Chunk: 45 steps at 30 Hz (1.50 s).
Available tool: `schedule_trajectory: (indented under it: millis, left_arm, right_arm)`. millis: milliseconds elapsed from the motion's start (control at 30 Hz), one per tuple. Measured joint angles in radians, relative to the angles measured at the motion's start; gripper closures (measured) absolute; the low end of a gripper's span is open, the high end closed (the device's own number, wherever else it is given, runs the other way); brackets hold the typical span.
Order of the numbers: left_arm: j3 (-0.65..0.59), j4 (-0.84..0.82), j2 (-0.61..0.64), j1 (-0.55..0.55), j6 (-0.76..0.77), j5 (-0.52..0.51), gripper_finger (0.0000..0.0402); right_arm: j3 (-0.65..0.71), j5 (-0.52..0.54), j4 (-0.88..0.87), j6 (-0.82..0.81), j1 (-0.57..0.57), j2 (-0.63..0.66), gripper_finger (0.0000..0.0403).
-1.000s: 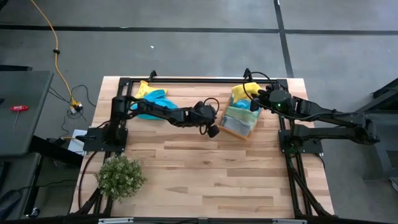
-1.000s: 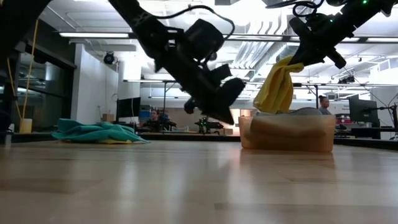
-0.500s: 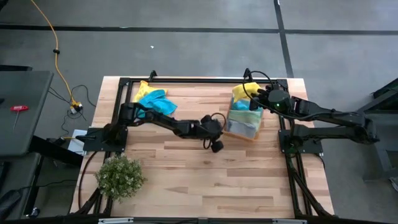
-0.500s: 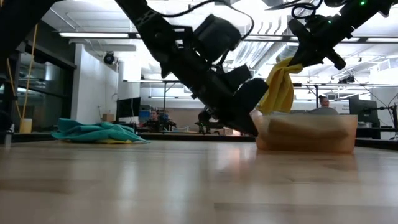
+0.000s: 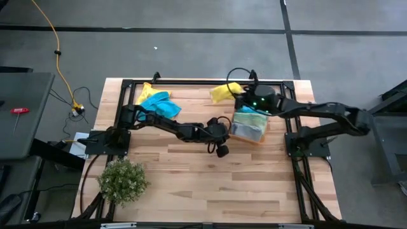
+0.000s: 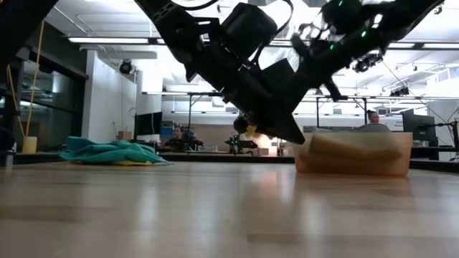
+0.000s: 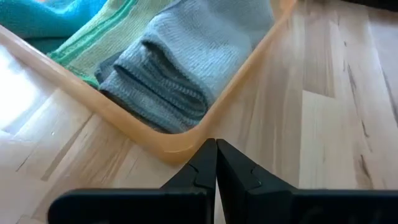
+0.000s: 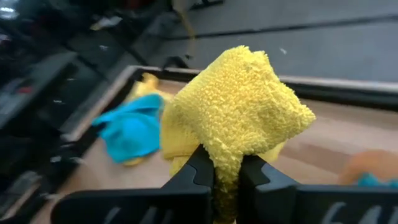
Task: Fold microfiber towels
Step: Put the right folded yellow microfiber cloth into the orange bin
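At the far left corner of the table (image 5: 191,184), well away from both grippers, a teal-blue towel (image 5: 157,105) lies spread in a loose heap with a bit of yellow cloth (image 5: 146,88) showing from under its far edge; in the low view this heap (image 6: 111,152) lies flat on the wood, to the left of the arms.

The left gripper (image 5: 220,149) is stretched out low over the middle of the table, its two fingers pressed tight together with nothing between them. In its wrist view the closed fingertips (image 7: 216,163) sit right at the rounded near corner of the orange bin (image 7: 180,146), touching or just short of its wall; which of the two cannot be told. Just beyond the fingertips, inside the bin, a folded grey towel (image 7: 180,65) lies against that corner, with a light green towel (image 7: 99,46) next to it and a teal one (image 7: 37,15) farther in.

The right gripper (image 5: 238,95) is held up above the far side of the table, just beyond the bin (image 5: 249,132). Its fingers are clamped on a yellow towel (image 8: 239,121), which bunches up above the pinched fingertips in the wrist view; from above, the cloth (image 5: 224,92) trails out to the left of the gripper, clear of the bin.
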<state>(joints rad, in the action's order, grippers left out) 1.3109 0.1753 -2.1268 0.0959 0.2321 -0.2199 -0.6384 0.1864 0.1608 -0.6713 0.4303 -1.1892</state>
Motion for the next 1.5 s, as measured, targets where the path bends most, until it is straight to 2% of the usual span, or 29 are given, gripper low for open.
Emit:
schedule_trajectory:
  millis: [133, 333, 600, 767, 967, 1067, 1267, 1500]
  left_arm:
    - [0.000, -0.034, 0.001, -0.001, -0.007, 0.000, 0.0402]
    - [0.000, -0.042, 0.001, -0.002, -0.008, 0.000, 0.0402]
    - [0.000, -0.039, 0.002, -0.003, 0.000, 0.000, 0.0402]
    - [0.000, -0.039, 0.002, -0.003, 0.000, -0.001, 0.0401]
    - [0.000, -0.039, 0.001, -0.003, 0.000, -0.001, 0.0401]
    - [0.000, -0.039, 0.001, -0.003, 0.000, -0.001, 0.0402]
    - [0.000, -0.039, 0.002, -0.003, 0.000, -0.002, 0.0401]
    - [0.000, -0.041, 0.001, -0.003, 0.001, -0.001, 0.0401]
  right_arm:
    - [0.000, 0.039, -0.072, -0.028, 0.063, -0.051, 0.0395]
    - [0.000, 0.122, -0.170, -0.046, 0.082, -0.004, 0.0395]
    - [0.000, 0.117, -0.401, -0.068, 0.080, 0.067, 0.0394]
    - [0.000, 0.048, -0.499, -0.061, 0.080, 0.106, 0.0394]
    - [0.000, 0.043, -0.658, -0.054, 0.080, 0.144, 0.0394]
    - [0.000, 0.056, -0.737, -0.071, 0.080, 0.144, 0.0394]
    - [0.000, 0.166, -0.840, -0.115, 0.082, 0.142, 0.0394]
    - [0.000, 0.180, -0.900, -0.144, 0.082, 0.116, 0.0394]
